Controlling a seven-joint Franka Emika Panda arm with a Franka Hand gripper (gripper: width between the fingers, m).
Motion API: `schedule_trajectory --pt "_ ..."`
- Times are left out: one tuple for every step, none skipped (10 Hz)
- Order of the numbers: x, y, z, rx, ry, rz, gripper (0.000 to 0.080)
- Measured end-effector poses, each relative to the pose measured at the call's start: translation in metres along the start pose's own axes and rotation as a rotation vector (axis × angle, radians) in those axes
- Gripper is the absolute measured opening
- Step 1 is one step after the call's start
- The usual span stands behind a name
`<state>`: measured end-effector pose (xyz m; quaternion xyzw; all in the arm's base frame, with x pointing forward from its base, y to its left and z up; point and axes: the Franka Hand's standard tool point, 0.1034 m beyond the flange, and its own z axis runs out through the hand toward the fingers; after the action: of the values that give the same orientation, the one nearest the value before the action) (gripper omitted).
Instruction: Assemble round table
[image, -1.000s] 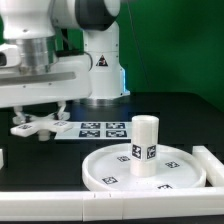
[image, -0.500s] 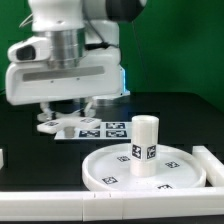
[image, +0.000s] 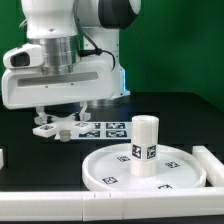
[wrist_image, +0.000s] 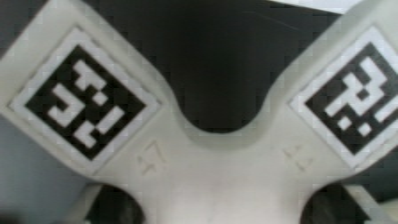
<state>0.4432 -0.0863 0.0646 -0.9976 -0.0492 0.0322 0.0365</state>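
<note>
The cross-shaped foot piece (image: 52, 128) hangs above the table at the exterior view's left, with my gripper (image: 60, 114) shut on it. In the wrist view the foot piece (wrist_image: 222, 165) fills the picture, two of its tagged arms spreading away from the jaws. The large round disc (image: 100, 166) lies flat near the front at the exterior view's right. The short cylindrical leg (image: 146, 140) stands upright in the disc's middle. The gripper is behind and to the left of the disc, well apart from it.
The marker board (image: 108, 128) lies on the black table behind the disc, partly under the held foot piece. A long white bar (image: 45, 208) runs along the front edge, and another white piece (image: 211, 160) lies at the right. The arm's base (image: 100, 70) stands behind.
The arm has swung toward the exterior view's right, carrying the foot piece from the far left to over the marker board's left end. The disc and leg have not moved.
</note>
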Motion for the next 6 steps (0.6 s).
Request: schedule_trajectory --pt "0.013 -0.018 -0.015 0.011 0.000 0.014 0.0442" --pt "0.021 -0.037 -0.026 0.022 -0.014 0.065 0.0442" --pt "0.031 -0.054 -0.038 0.023 -0.026 0.083 0.0442" --pt "0.039 -0.064 -0.046 0.018 -0.016 0.083 0.0442" --pt "0.038 -0.064 -0.044 0.019 -0.017 0.073 0.0442" --pt "0.038 -0.064 -0.043 0.019 -0.018 0.074 0.0442"
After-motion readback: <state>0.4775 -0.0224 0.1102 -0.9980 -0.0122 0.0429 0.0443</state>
